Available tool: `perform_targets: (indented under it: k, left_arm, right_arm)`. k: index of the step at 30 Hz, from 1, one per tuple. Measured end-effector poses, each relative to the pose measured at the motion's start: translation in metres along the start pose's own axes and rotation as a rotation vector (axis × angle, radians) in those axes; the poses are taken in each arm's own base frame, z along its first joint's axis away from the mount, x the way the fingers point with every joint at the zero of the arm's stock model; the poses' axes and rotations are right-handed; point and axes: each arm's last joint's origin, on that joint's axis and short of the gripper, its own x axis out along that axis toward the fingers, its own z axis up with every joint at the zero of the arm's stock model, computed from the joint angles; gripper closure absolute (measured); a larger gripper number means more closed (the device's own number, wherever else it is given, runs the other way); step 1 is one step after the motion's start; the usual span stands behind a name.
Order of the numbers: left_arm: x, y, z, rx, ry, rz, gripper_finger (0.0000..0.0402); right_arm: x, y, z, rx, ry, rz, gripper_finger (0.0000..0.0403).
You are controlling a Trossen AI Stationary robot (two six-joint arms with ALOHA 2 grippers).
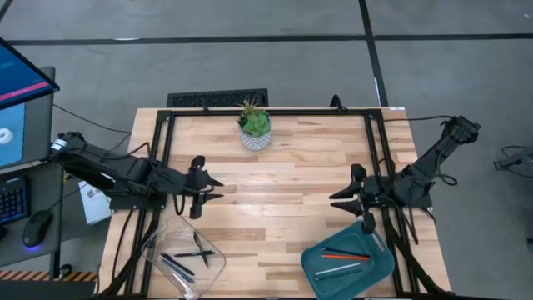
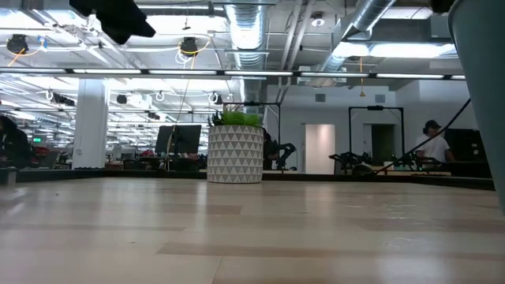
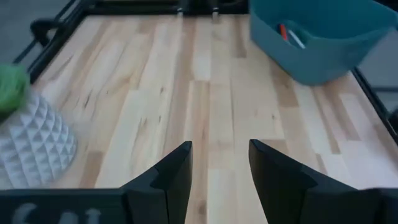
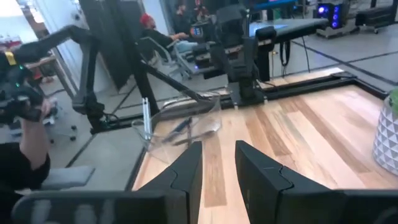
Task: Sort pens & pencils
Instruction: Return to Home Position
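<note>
Evidently the left hand [image 1: 218, 190] and the right hand [image 1: 335, 202] hover released and empty over the tabletop [image 1: 283, 167], each near its own container, since the dark pens [image 1: 193, 252] lie in the transparent bin [image 1: 158, 242] and the orange-red and pale pencils [image 1: 343, 257] in the blue bin [image 1: 312, 268].

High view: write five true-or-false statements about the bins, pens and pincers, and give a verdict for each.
1. The transparent bin holds dark pens. True.
2. The blue bin is empty. False: an orange-red pencil and other sticks lie in it.
3. The left pincer grips a pen. False: it is open and empty.
4. The right pincer is open and holds nothing. True.
5. The potted plant stands inside the blue bin. False: it stands on the table, apart from both bins.
</note>
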Motion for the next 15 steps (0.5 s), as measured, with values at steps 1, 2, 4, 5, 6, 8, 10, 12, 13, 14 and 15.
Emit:
perform_targets:
  k: [1, 2, 4, 5, 6, 8, 10, 12, 13, 14, 15]
  left_arm:
    - [0.002, 0.000, 0.000, -0.028, 0.002, 0.012, 0.0252]
    - [0.003, 0.000, 0.000, -0.034, 0.005, 0.021, 0.0252]
    - [0.007, -0.001, -0.001, -0.029, 0.014, 0.029, 0.0252]
    - [0.008, -0.002, -0.001, -0.009, 0.019, 0.027, 0.0252]
    - [0.009, -0.002, -0.001, 0.009, 0.018, 0.016, 0.0252]
    - [0.010, 0.000, 0.002, 0.039, -0.003, -0.014, 0.0252]
    - [0.011, 0.003, 0.006, 0.073, -0.022, -0.035, 0.0252]
    - [0.013, 0.009, 0.011, 0.094, -0.069, -0.042, 0.0252]
    - [0.014, 0.013, 0.014, 0.099, -0.092, -0.046, 0.0252]
    - [0.014, 0.016, 0.017, 0.105, -0.112, -0.054, 0.0252]
    - [0.015, 0.021, 0.019, 0.110, -0.131, -0.071, 0.0252]
  right_arm:
    - [0.000, 0.000, 0.000, -0.001, 0.002, -0.001, 0.0284]
    - [0.000, -0.001, -0.001, -0.014, 0.013, -0.004, 0.0284]
    - [-0.001, -0.001, -0.003, -0.061, 0.030, 0.011, 0.0284]
    - [-0.003, -0.002, -0.001, -0.073, 0.027, 0.033, 0.0284]
    - [-0.006, -0.003, 0.002, -0.080, 0.016, 0.063, 0.0284]
    - [-0.011, -0.004, 0.007, -0.103, -0.004, 0.145, 0.0284]
    - [-0.018, -0.005, 0.013, -0.135, -0.042, 0.239, 0.0284]
    - [-0.025, -0.006, 0.020, -0.163, -0.098, 0.324, 0.0284]
    - [-0.028, -0.008, 0.022, -0.172, -0.112, 0.352, 0.0284]
    - [-0.031, -0.010, 0.024, -0.175, -0.121, 0.373, 0.0284]
    - [-0.033, -0.011, 0.024, -0.175, -0.122, 0.380, 0.0284]
